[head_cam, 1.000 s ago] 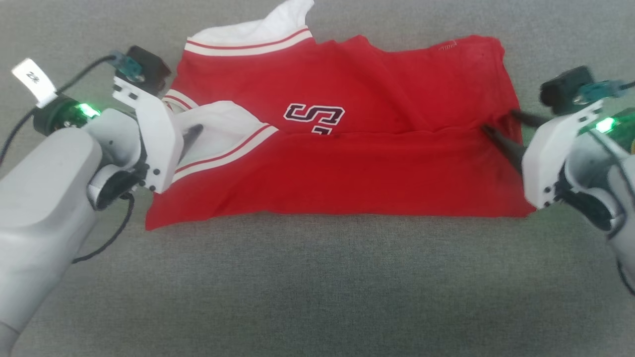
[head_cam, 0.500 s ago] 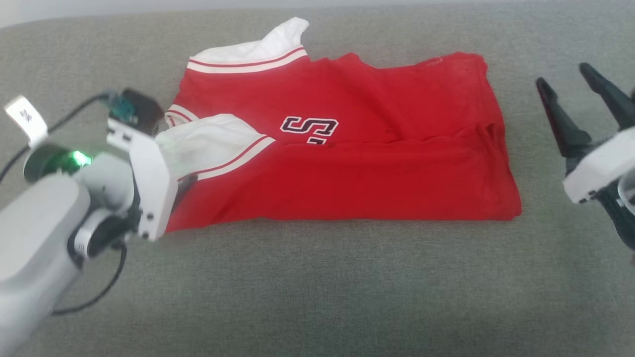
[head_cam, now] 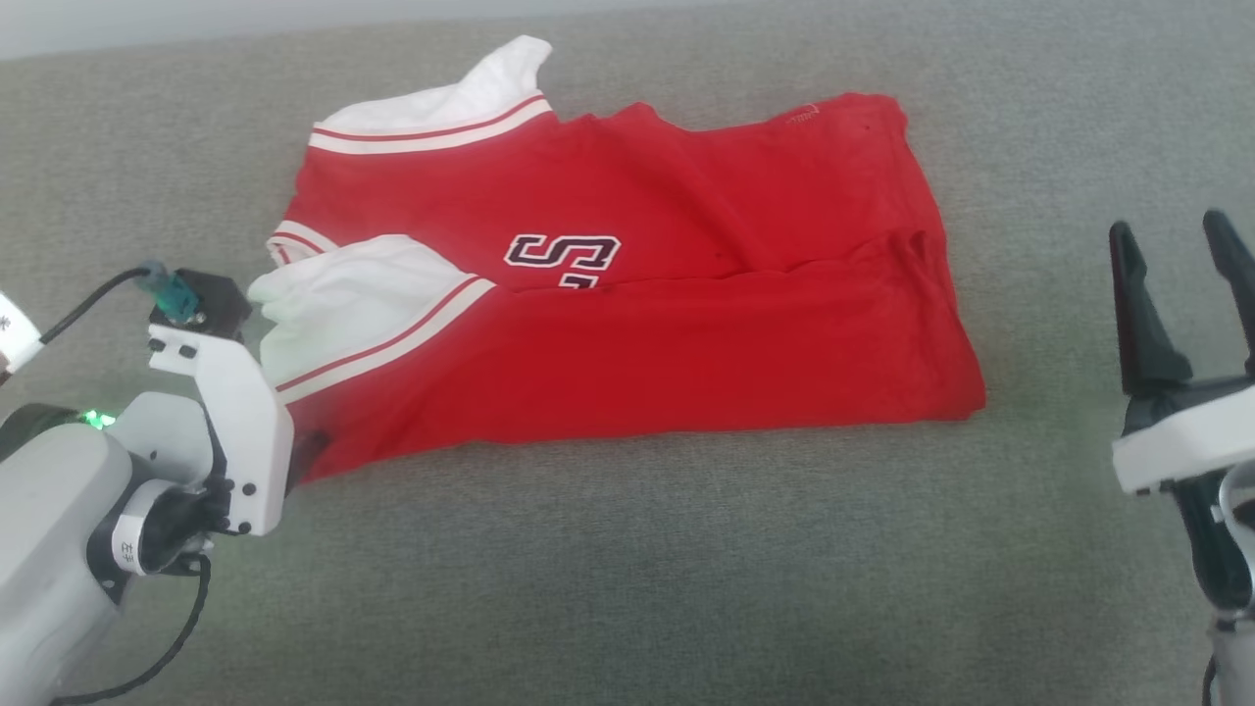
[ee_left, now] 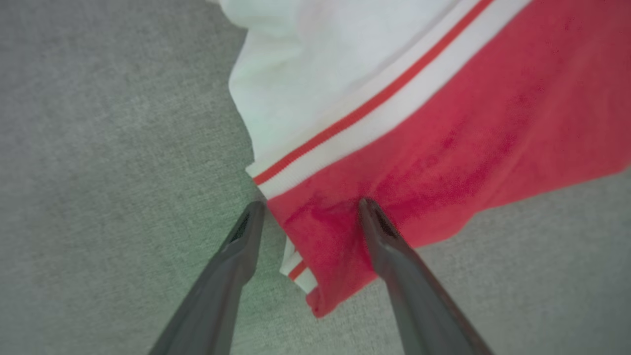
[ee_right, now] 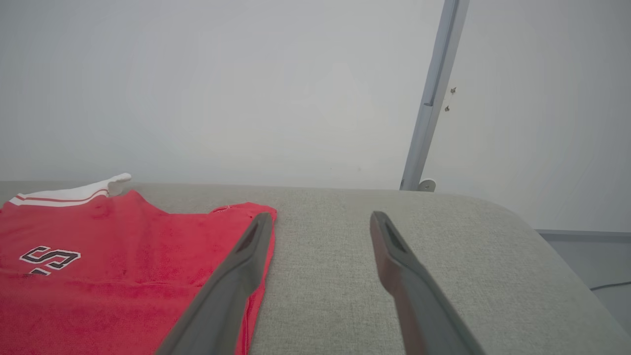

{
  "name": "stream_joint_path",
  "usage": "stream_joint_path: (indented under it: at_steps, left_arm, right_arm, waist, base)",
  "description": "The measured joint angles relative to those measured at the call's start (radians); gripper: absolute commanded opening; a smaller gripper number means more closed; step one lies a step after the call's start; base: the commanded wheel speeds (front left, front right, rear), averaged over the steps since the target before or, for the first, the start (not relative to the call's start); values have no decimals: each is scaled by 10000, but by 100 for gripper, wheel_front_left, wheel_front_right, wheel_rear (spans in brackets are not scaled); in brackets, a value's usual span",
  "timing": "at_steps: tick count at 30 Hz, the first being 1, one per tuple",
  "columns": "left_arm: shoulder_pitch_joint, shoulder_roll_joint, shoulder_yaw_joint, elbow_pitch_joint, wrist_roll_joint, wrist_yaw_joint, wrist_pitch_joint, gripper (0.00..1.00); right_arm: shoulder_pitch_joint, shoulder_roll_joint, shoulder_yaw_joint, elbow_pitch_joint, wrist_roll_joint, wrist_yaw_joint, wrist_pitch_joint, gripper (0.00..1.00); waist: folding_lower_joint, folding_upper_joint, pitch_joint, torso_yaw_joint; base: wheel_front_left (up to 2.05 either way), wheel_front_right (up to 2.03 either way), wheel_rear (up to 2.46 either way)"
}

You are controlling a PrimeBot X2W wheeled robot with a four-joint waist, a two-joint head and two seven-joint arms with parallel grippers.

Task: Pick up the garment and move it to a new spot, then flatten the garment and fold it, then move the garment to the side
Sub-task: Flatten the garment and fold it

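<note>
Garment [head_cam: 637, 324]: red jersey, folded once lengthwise, lies flat mid grey cushion [head_cam: 627, 579]; white striped trim [head_cam: 387, 338] at L end, hem at R.
Feel (est.): soft, light, limp; likely sags & unfolds if lifted by one pt.
Hold pts: pinch both layers at near corners, L by the trim, R at hem.
L gripper [ee_left: 310, 207]: fingers spread, straddling near-L corner, nothing pinched; contact w/ cloth unclear.
R gripper [head_cam: 1169, 227]: spread, empty, well off R edge.
Risk: top layer may slide off lower one.
</note>
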Motion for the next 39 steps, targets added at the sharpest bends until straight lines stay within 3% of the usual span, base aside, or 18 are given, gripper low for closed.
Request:
stream_joint_path:
  at_steps: [6, 7, 8, 9, 21, 32, 33, 34, 35, 39]
  left_arm:
    - [82, -343, 111, 1005, -430, 29, 211, 97]
    - [71, -410, 134, 1118, -525, 23, 219, 65]
    - [34, -449, 107, 1189, -543, -69, 257, 24]
    - [9, -510, 105, 1269, -573, -161, 259, 0]
    - [-430, -1248, -192, 1816, -362, -759, 42, 0]
    - [-785, -1760, -372, 1910, -159, -1034, -163, 0]
    - [-804, -1793, -378, 1918, -146, -1047, -176, 0]
    - [-818, -1816, -393, 1929, -136, -1058, -192, 0]
    - [-830, -1835, -401, 1935, -125, -1072, -205, 0]
    - [-875, -1916, -428, 2013, -107, -1149, -364, 0]
  right_arm:
    - [637, 460, -268, -621, -211, 0, 550, 100]
    - [681, 499, -251, -683, -192, 0, 681, 100]
    - [719, 510, -211, -713, -163, 0, 825, 100]
    - [763, 512, -161, -746, -82, 0, 961, 100]
    - [802, 73, 1208, -190, 1254, -6, 3967, 100]
    - [-433, -410, 1641, 1317, 1390, -8, 6533, 100]
    - [-536, -495, 1749, 1423, 1361, -8, 6723, 77]
    - [-629, -529, 1824, 1513, 1369, -8, 6845, 33]
    - [-716, -589, 1933, 1553, 1367, -8, 6869, 0]
    - [-918, -771, 2113, 1816, 1383, 4, 6941, 0]
  waist:
    - [0, 0, 96, -227]
    - [0, 0, 108, -234]
    - [0, 0, 116, -234]
    - [0, 0, 121, -229]
    - [0, 0, 102, 251]
    - [0, 0, 311, 859]
    - [1, 0, 331, 905]
    - [0, 0, 347, 942]
    - [0, 1, 360, 977]
    - [0, 1, 381, 1090]
  base:
    - [0, 0, 0]
    - [0, 0, 0]
    - [0, 0, 0]
    - [0, 0, 0]
    - [0, 0, 0]
    - [0, 0, 0]
    - [0, 0, 0]
    - [0, 0, 0]
    - [0, 0, 0]
    - [0, 0, 0]
